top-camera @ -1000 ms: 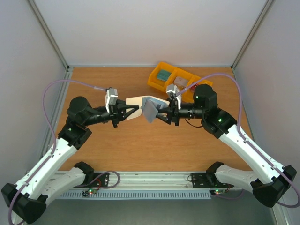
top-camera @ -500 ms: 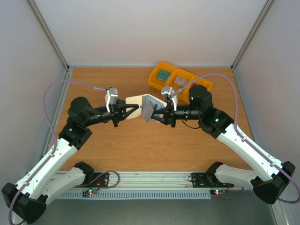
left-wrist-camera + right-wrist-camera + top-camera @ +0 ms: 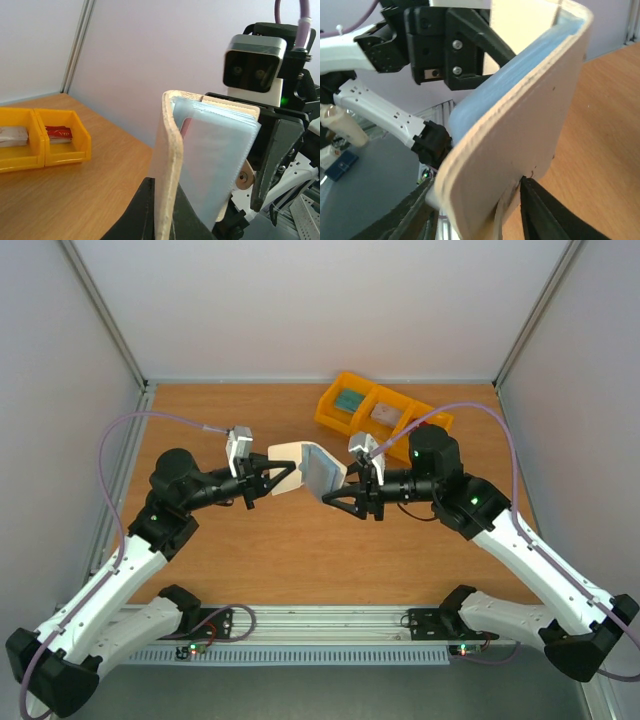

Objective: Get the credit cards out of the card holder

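one card holder (image 3: 318,472) held on end, fold up; left claw (image 3: 283,478) clamps it, right claw (image 3: 338,492) straddles it parted.

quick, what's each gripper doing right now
left gripper: shut on the card holder
right gripper: open, straddling the holder's free flap, not clamped

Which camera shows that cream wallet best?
The left wrist view: the card holder stands close, showing cream cover, pale inner sleeves and snap tab. Right wrist shows mostly its cream outside; from the top it looks small.
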Controlling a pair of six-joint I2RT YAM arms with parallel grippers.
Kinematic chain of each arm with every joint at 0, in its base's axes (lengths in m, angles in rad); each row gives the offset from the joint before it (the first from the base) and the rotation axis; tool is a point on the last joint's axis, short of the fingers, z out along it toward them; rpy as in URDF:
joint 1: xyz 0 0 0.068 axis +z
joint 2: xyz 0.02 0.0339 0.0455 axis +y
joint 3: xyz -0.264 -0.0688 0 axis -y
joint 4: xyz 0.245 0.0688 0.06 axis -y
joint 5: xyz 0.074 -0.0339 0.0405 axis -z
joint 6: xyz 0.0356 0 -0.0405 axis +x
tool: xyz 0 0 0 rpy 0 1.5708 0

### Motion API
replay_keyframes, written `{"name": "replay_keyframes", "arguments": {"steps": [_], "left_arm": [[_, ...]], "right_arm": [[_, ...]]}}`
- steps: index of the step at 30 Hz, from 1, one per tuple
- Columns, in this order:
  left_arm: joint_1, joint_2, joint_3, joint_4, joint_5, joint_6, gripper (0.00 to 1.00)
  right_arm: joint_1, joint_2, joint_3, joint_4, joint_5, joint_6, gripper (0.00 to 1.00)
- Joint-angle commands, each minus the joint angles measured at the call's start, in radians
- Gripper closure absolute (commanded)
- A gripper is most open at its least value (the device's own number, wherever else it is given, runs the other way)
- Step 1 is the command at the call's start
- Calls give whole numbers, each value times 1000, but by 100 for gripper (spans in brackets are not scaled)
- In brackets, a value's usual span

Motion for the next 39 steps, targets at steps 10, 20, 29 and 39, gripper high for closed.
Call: {"name": "replay_keyframes", "arguments": {"steps": [10,20,29,39], "left_arm": [[1,-22,5,60,-6,-13,100],[2,-24,2,66,-2,-14,100],[1,-26,-7,71,3,-9,100],[1,-27,-3,67,9,-6,100]], "right_arm": [[9,-18,-7,6,23,-49,74],[10,24,-9,72,78,15,68],[9,15,30,-123,15,-122,61],[9,11,19,-39,95,-61,76]]}}
